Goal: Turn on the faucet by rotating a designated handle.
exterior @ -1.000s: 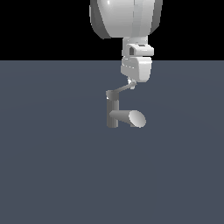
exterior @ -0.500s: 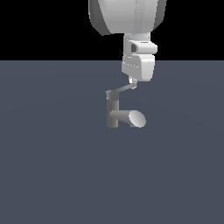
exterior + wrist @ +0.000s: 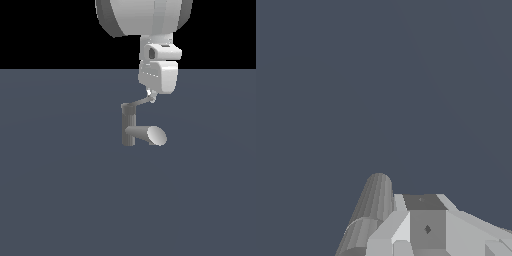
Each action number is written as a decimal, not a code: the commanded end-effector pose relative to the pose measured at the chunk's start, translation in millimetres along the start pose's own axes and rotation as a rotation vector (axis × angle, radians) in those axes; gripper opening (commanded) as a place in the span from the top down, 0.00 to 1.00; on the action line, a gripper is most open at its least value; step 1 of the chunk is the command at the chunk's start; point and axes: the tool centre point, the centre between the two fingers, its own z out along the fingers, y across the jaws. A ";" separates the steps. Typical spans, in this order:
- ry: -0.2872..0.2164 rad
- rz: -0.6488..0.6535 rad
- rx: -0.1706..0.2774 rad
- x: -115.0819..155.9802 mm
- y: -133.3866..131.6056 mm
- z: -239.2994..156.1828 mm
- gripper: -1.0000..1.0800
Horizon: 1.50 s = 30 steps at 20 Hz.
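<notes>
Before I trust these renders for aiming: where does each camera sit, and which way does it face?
Exterior view: off the arm, raised and tilted slightly down, facing the faucet, its handle and the gripper hanging above.
Wrist view: on the wrist, looking down past the gripper's body at the faucet's upright post and floor.
Shared: gripper and the faucet's upright post.
</notes>
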 end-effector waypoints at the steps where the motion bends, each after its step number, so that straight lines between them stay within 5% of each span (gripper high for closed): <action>1: -0.009 -0.002 -0.025 -9.2 13.9 9.5 1.00; 12: -0.012 0.006 -0.036 -26.2 45.6 12.7 1.00; 13: 0.000 0.011 -0.008 -18.2 35.6 0.7 1.00; 27: -0.012 0.006 -0.036 -98.6 50.7 11.8 1.00; 30: 0.000 0.046 -0.010 -73.7 43.9 0.8 1.00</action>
